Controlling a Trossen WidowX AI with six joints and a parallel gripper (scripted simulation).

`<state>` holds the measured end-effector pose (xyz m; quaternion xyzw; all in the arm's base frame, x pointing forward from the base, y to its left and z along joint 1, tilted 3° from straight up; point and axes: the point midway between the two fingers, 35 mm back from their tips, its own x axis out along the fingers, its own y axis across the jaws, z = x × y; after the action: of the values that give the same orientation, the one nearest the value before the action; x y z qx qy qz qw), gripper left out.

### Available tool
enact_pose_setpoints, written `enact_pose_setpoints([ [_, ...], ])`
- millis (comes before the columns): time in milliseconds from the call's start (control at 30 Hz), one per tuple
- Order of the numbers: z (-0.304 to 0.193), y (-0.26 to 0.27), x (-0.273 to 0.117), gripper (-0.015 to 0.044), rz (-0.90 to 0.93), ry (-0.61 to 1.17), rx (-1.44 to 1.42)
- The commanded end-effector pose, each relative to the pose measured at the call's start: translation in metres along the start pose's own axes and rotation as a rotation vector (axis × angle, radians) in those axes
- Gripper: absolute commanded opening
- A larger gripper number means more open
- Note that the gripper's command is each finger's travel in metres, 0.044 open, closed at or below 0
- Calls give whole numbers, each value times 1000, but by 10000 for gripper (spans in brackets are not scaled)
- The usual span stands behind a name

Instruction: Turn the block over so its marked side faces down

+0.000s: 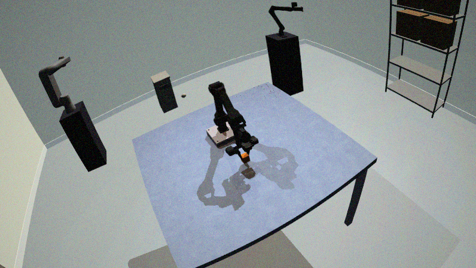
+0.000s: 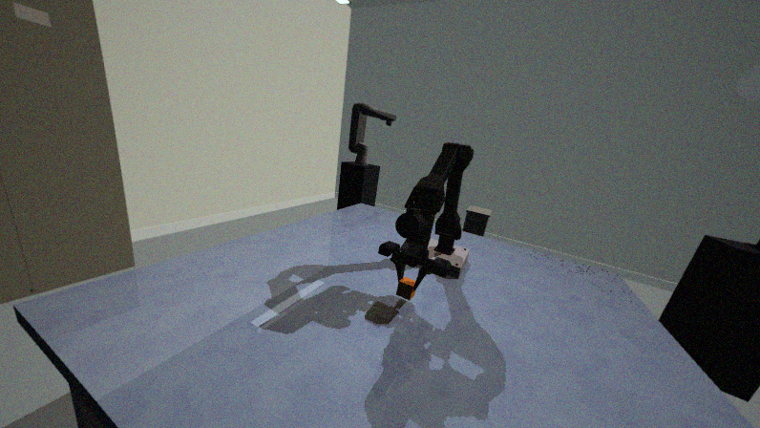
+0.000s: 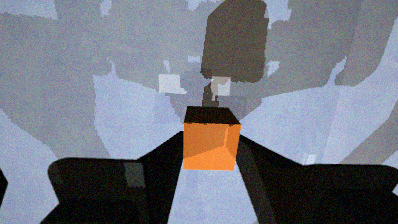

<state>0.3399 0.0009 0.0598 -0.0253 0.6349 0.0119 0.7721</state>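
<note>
Above table (image 1: 299,186), block (image 3: 209,145) between claw (image 3: 210,150) fingers

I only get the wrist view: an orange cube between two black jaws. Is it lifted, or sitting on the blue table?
Observer: Lifted. In the exterior view the small orange cube hangs above the blue table, apart from its dark shadow.
Operator: Which way does the arm point?
Observer: The black arm bends down from its pale base plate, with the jaws facing the table.
Operator: Anything else on the table?
Observer: The top view shows nothing else near the cube.
</note>
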Motion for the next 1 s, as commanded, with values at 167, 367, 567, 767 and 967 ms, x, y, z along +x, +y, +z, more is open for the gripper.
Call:
enact_pose_setpoints([
  [167, 1, 0, -1, 0, 4, -150, -2],
  [367, -1, 0, 0, 0, 3, -247, -2],
  [567, -3, 0, 0, 0, 3, -344, -3],
  [767, -5, 0, -1, 0, 2, -401, -4],
  [967, -2, 0, 5, 0, 2, -437, -3],
])
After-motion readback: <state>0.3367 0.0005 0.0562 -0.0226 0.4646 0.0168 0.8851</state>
